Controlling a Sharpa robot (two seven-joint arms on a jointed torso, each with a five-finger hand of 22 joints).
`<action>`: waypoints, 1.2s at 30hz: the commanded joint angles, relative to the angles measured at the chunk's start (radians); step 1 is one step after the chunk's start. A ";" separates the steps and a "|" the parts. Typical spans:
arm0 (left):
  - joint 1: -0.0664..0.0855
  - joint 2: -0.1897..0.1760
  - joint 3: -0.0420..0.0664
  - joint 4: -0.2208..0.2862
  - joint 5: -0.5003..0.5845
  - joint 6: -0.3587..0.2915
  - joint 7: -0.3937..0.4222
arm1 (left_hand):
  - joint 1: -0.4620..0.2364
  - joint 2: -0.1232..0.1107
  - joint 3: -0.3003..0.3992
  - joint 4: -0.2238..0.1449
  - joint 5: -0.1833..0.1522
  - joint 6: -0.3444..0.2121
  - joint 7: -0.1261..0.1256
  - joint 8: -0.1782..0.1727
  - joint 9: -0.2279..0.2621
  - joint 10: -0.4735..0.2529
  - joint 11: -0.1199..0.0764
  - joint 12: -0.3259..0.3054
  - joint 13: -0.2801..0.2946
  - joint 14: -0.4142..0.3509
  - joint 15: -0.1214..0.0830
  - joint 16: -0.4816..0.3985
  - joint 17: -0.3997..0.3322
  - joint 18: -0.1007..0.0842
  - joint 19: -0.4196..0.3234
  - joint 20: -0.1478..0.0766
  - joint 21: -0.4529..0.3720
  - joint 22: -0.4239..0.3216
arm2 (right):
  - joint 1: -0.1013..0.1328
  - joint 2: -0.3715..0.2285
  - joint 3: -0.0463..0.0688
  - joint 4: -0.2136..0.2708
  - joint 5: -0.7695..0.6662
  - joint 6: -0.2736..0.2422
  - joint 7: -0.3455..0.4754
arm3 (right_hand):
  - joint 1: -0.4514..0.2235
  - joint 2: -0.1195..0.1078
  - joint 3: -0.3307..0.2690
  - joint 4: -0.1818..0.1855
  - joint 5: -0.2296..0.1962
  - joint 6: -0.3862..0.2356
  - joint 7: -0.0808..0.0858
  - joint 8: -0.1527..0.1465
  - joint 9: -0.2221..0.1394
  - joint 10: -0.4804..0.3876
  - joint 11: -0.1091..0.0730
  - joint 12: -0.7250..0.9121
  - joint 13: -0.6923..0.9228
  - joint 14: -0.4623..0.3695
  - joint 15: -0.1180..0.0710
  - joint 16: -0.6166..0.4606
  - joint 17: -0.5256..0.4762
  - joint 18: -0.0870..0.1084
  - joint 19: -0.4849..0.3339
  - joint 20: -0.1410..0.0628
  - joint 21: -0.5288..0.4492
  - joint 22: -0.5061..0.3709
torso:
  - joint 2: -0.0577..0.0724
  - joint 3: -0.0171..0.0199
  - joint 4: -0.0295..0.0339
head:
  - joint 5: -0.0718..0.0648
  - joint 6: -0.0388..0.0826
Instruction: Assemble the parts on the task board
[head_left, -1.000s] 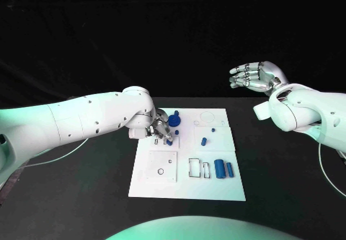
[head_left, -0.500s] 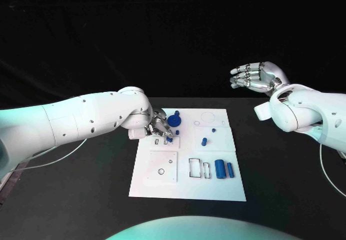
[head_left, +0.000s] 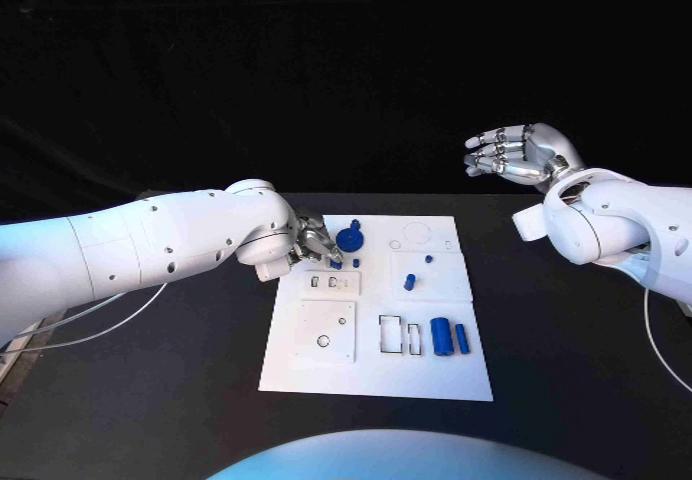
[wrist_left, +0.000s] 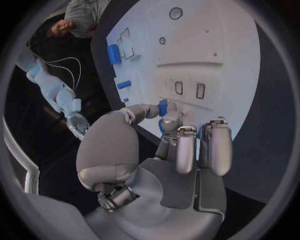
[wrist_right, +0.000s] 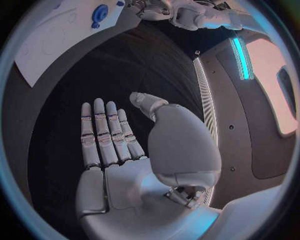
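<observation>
The white board (head_left: 378, 372) lies flat in the middle of the black table (head_left: 577, 340). Small blue pieces sit on it. A round blue piece (head_left: 353, 241) is near the far left corner. A little blue piece (head_left: 408, 281) lies in the middle. Two longer blue pieces (head_left: 449, 337) lie side by side near the right edge, next to a box-shaped outline.

The left hand (head_left: 317, 248) is over the far left part of the board, just beside the round blue piece. Its fingers (wrist_left: 215, 150) are bent in close together. In the left wrist view, a small blue part (wrist_left: 163, 107) sits between the thumb and a fingertip, so the hand pinches it. Two small slots (wrist_left: 189, 89) in the board lie just past the fingertips.

The right hand (head_left: 516, 152) is up in the air, to the right of the board, near its far right corner. Its fingers (wrist_right: 103, 132) are straight, side by side, and it holds nothing.
</observation>
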 joint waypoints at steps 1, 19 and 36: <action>-0.005 0.000 0.000 0.006 -0.070 -0.050 0.007 | 0.006 -0.005 0.099 -0.105 0.036 0.050 -0.039 0.004 0.083 0.053 -0.045 0.004 0.002 0.100 -0.009 0.001 0.254 -0.020 0.029 -0.007 0.005 0.063 | -0.001 -0.001 0.000 0.002 -0.010 0.004 0.010 | -0.007 -0.001 -0.007 0.000 0.002 -0.006 0.064 -0.005 -0.001 -0.005 0.002 0.006 -0.002 -0.001 0.006 -0.005 -0.001 0.011 -0.003 0.000 -0.004 -0.002 | 0.000 0.0001 -0.0002 | 0.002 -0.003; -0.017 0.000 -0.001 0.011 -0.124 0.078 -0.014 | 0.006 -0.011 0.100 -0.107 0.063 0.057 -0.042 0.006 0.086 0.063 -0.047 0.014 0.012 0.101 -0.011 0.005 0.259 -0.021 0.031 -0.009 0.009 0.070 | -0.003 -0.004 0.000 0.003 -0.010 0.004 0.011 | -0.009 -0.002 -0.009 0.000 0.002 -0.007 0.065 -0.006 -0.003 -0.007 0.003 0.006 -0.004 -0.001 0.007 -0.006 -0.001 0.011 -0.003 0.001 -0.006 -0.004 | 0.001 -0.0007 -0.0013 | 0.009 -0.011; -0.022 0.005 -0.001 0.009 -0.127 0.122 -0.021 | 0.004 -0.011 0.099 -0.106 0.079 0.060 -0.043 0.006 0.088 0.068 -0.048 0.019 0.017 0.101 -0.012 0.004 0.258 -0.022 0.033 -0.009 0.011 0.074 | -0.005 -0.003 -0.001 0.003 -0.010 0.005 0.012 | -0.009 -0.002 -0.009 0.000 0.002 -0.007 0.065 -0.006 -0.003 -0.007 0.003 0.006 -0.004 -0.001 0.007 -0.006 -0.001 0.011 -0.003 0.001 -0.006 -0.004 | 0.002 -0.0006 -0.0021 | 0.010 -0.014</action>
